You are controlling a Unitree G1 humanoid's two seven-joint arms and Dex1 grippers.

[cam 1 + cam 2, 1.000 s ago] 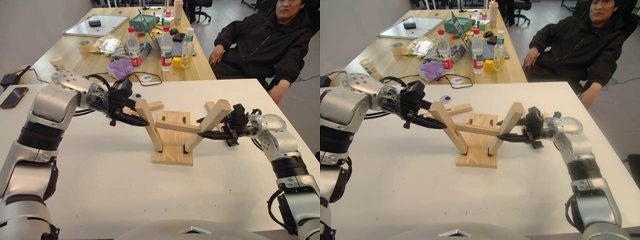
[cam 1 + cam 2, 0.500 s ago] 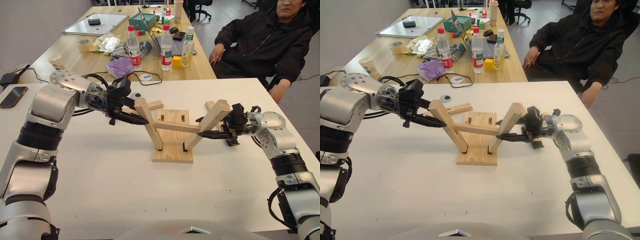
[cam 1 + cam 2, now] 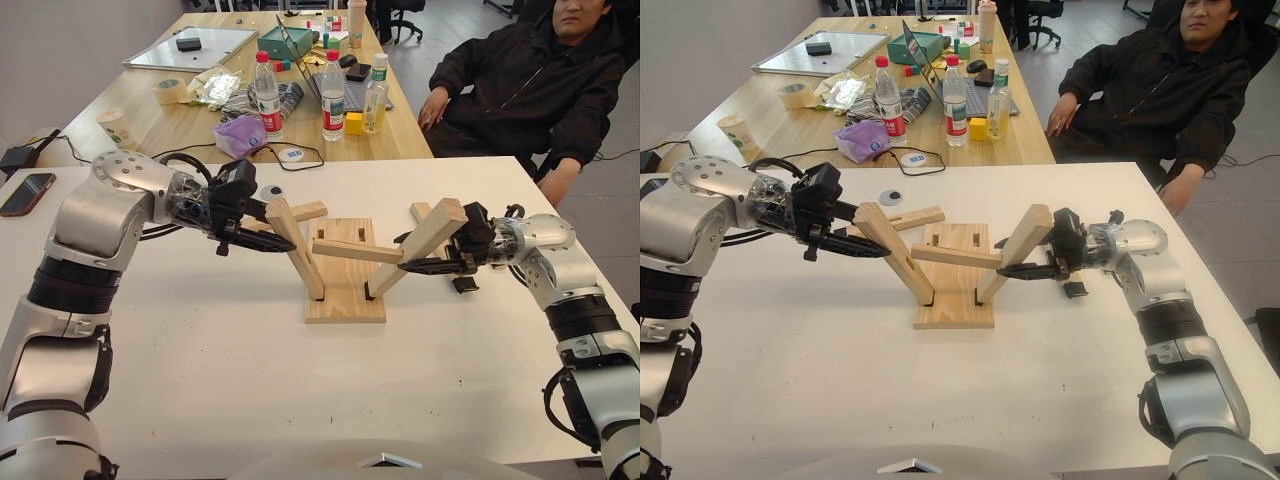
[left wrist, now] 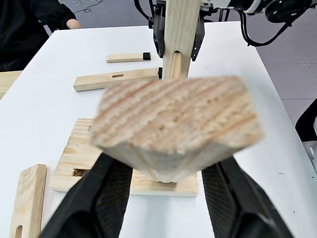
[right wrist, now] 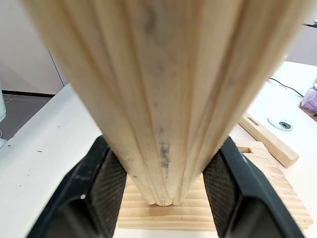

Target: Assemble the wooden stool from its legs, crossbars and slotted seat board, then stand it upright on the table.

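Wooden stool [image 3: 340,285], leg-fitting step: left claw [image 3: 272,243] clamps the left leg [image 3: 298,250], right claw [image 3: 415,266] clamps the right leg [image 3: 425,240], crossbar [image 3: 355,250] between, above the seat board [image 3: 345,312]. Next, likely fit the crossbar's free end into the left leg.

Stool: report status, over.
Left pincer shut on left leg, right pincer shut on right leg. Legs lean outward on seat board, crossbar between. Loose piece behind board, not blocking.
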